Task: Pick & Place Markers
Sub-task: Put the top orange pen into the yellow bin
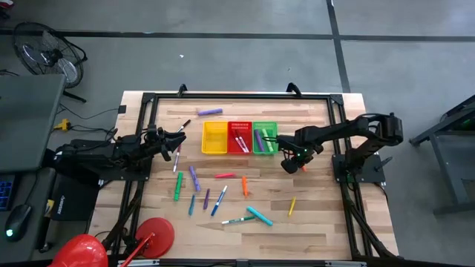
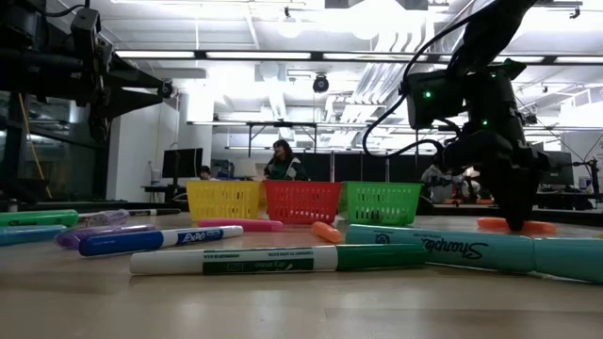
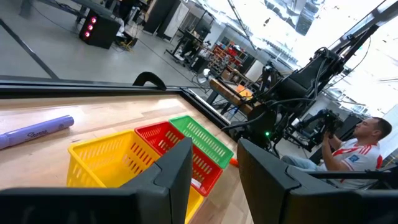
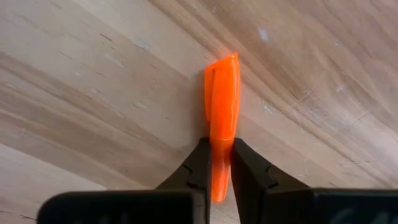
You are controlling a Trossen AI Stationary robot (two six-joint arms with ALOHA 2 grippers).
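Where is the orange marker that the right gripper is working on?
In the high view the orange marker lies on the table's right side, just below the green basket. The right gripper is shut on it, fingers either side in the right wrist view.

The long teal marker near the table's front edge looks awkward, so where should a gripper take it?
Grip the teal marker mid-barrel from straight above, fingers across its narrow width. It lies flat and diagonal, with a white-green marker close by one end, so the middle looks clearest.

A robotics lab or workshop is indicated. A grey concrete floor (image 1: 237, 44) is seen around the wooden table (image 1: 312, 222), a floor fan (image 1: 48, 52) beside it. Exposed ceiling ducts (image 2: 377, 75), strip lights, equipment racks and seated people (image 3: 357, 146) are visible beyond.
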